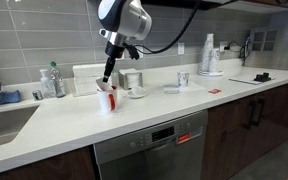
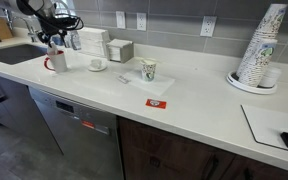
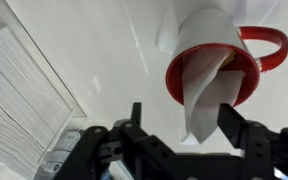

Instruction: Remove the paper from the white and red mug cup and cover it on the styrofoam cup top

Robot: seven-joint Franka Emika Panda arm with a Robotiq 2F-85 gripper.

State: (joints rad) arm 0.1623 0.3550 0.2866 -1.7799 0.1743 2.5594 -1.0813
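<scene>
White kitchen counter (image 1: 144, 112) with grey tiled wall (image 1: 39, 40). A robot arm (image 1: 124, 18) reaches down from above, its gripper (image 1: 108, 86) just above a mug (image 1: 106, 101) near the sink (image 1: 4, 122). Further along stand a small cup (image 1: 183, 79) and a tall stack of cups (image 1: 209, 55).

Bright, even indoor light fills both exterior views; shadows on the white surface (image 1: 134, 120) are soft. The wrist view is washed out, its pincer (image 3: 182, 120) dark and blurred.

A saucer (image 2: 97, 67) stands between mug (image 2: 57, 62) and styrofoam cup (image 2: 148, 70) (napkin box (image 2: 92, 42) behind). The counter's (image 2: 134, 122) front strip lies open.
</scene>
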